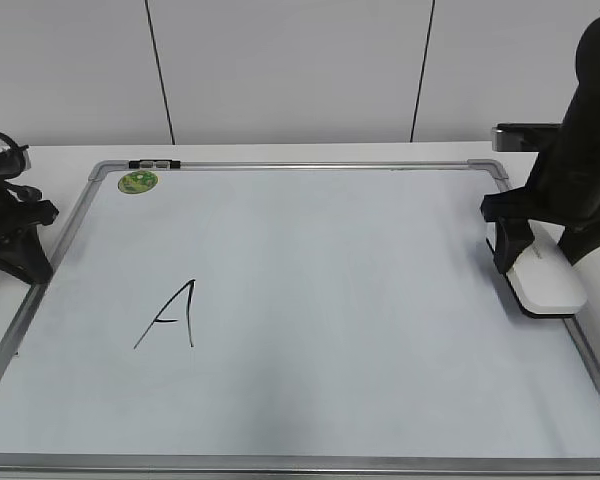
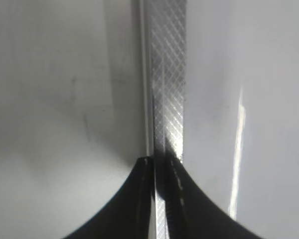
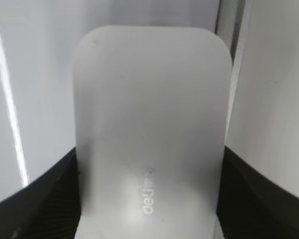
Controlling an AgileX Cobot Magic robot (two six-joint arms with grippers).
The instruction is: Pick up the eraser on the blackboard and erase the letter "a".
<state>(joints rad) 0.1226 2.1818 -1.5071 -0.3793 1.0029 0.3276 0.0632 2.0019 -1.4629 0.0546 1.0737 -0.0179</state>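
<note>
The blackboard (image 1: 360, 300) lies flat on the table, white with a silver frame. The eraser (image 1: 550, 285), a flat white rounded block, sits at the board's right edge, near the frame. My right gripper (image 1: 545, 262) straddles it from above, a finger against each long side. In the right wrist view the eraser (image 3: 149, 114) fills the space between the fingers of the right gripper (image 3: 149, 199). No lowercase "a" shows on the board. My left gripper (image 1: 38, 268) rests shut by the left frame; the left wrist view shows it (image 2: 159, 164) over the frame rail (image 2: 167, 74).
A large capital "A" (image 1: 170, 315) is drawn on the board's left half. A round green sticker (image 1: 138, 182) is near the far left corner, with a small black and white piece (image 1: 153, 163) on the top rail. A wall stands behind the table.
</note>
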